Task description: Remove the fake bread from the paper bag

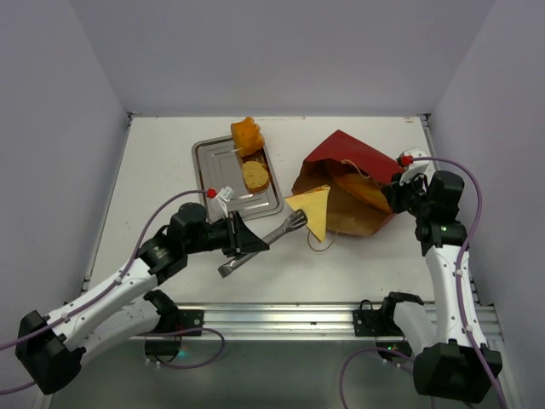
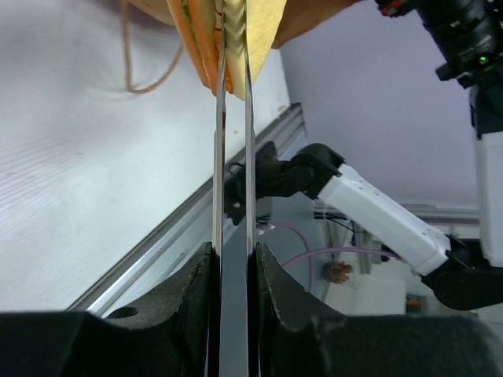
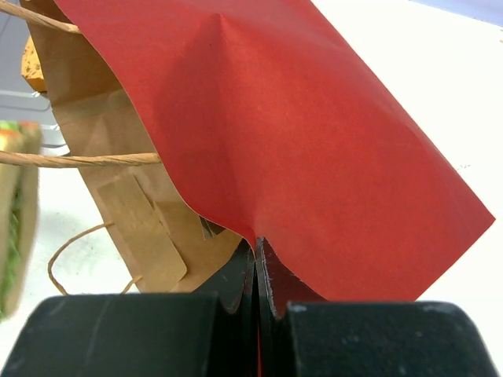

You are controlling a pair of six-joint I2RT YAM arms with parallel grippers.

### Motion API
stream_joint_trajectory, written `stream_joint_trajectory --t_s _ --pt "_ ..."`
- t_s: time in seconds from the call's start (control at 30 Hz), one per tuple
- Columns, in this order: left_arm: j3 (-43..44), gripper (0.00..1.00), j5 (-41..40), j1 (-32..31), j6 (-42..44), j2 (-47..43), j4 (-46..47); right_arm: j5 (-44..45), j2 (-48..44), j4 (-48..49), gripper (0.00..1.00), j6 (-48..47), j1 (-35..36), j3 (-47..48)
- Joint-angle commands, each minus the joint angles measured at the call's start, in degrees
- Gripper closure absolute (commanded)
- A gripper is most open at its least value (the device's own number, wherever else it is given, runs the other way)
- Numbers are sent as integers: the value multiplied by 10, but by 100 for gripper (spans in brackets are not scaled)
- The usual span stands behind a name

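- Pinching the pale yellow wedge [image 1: 313, 213] with the tongs, your left gripper [image 1: 295, 222] holds it right at the mouth of the paper bag [image 1: 345, 158].
- Your right gripper [image 1: 393, 196] is closed tight on the bag's red edge, on the side away from the wedge.
- The bag lies on its side, its mouth turned toward the left gripper.
- You have a bun [image 1: 247, 135] and a round slice [image 1: 255, 175] on the silver tray [image 1: 204, 162], left of the bag.

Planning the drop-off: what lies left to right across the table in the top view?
Metal tray → yellow wedge → paper bag → right gripper. The left gripper and its tongs overlap the tray, so left out.
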Motion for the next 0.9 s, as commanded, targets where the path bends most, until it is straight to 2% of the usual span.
stream_joint_trajectory --t_s 0.0,0.07,0.17,0.3,0.43,0.57,0.63,0.87 --pt "67 100 -10 47 99 -45 -155 0 -10 25 100 1 -6 1" --pt "113 100 -29 80 140 -47 -217 -1 -10 25 100 2 -6 1" --pt "177 100 -69 117 183 -24 -259 0 -11 24 100 1 -6 0" --pt "239 100 -72 180 211 14 -258 0 -12 25 100 1 -5 -1" --pt "235 100 -42 268 200 51 -203 -4 -13 25 100 0 -6 0" --pt "166 100 7 375 95 73 -41 -7 -14 25 100 1 -6 -2" --pt "150 100 34 398 75 104 5 -7 -14 24 100 0 -6 -2" --pt "195 100 79 475 142 210 -8 -10 -12 24 100 -2 -6 -2"
